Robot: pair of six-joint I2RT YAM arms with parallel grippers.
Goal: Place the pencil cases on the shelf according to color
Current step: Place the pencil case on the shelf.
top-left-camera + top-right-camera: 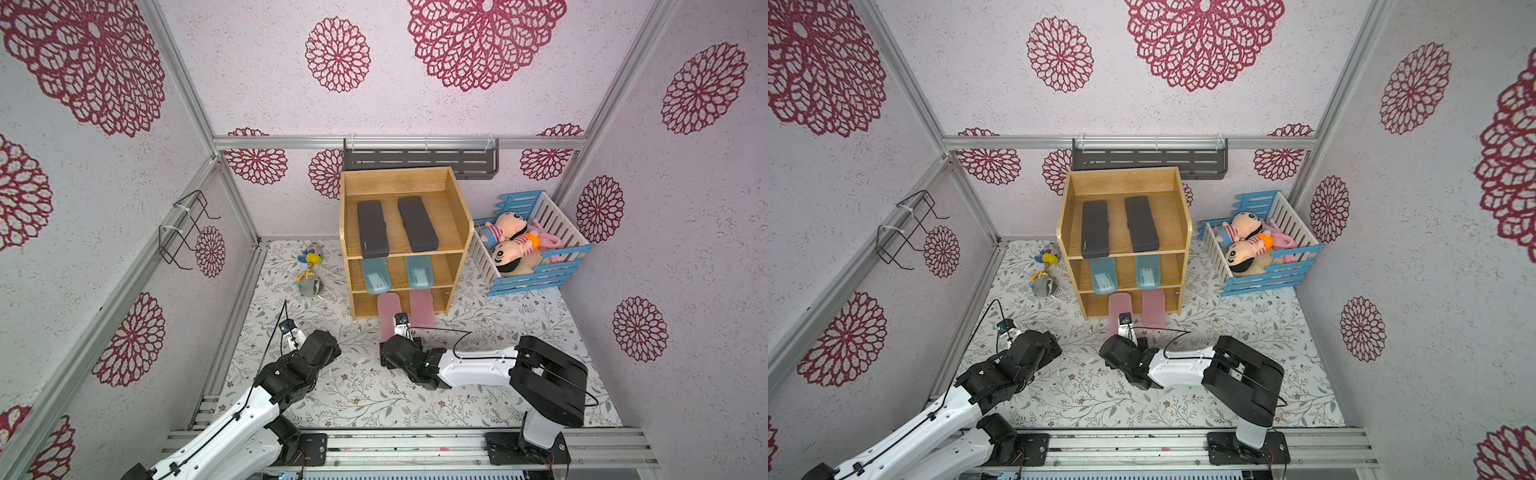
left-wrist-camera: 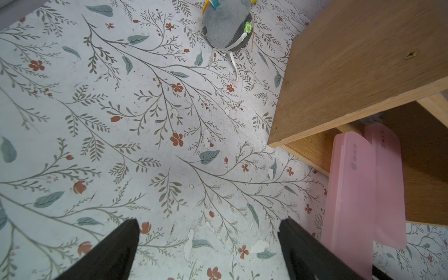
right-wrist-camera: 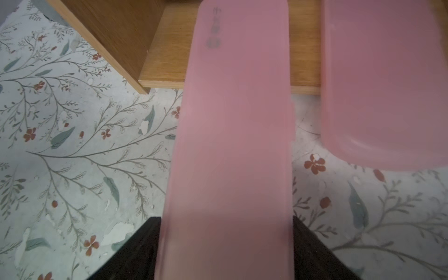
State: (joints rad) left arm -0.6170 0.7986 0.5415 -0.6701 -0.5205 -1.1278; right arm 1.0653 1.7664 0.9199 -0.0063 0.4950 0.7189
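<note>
The right gripper (image 3: 226, 225) is clamping the left pink case (image 3: 230, 145) across its width, a black finger (image 3: 143, 244) pressing on each long side at the near end. That case's far end is lying on the bottom level of the shelf (image 1: 395, 183), while its near part is jutting out over the floral mat (image 2: 121, 121). A column of dark printed characters above a round mark is showing near its far end, too blurred to read. The right pink case (image 1: 422, 307) is sitting just beside it on the same level, also overhanging the front edge; in the left wrist view it is carrying similar small grey print, unreadable.

Two teal cases (image 1: 375, 274) (image 1: 419, 271) are occupying the middle level, and two black cases (image 1: 372, 229) (image 1: 417, 224) are lying side by side on top. The left black one is bearing tiny pale lettering at its near end, too small to make out.

The left gripper (image 2: 209, 225) is hovering over the mat left of the shelf, jaws spread wide and holding nothing.
</note>
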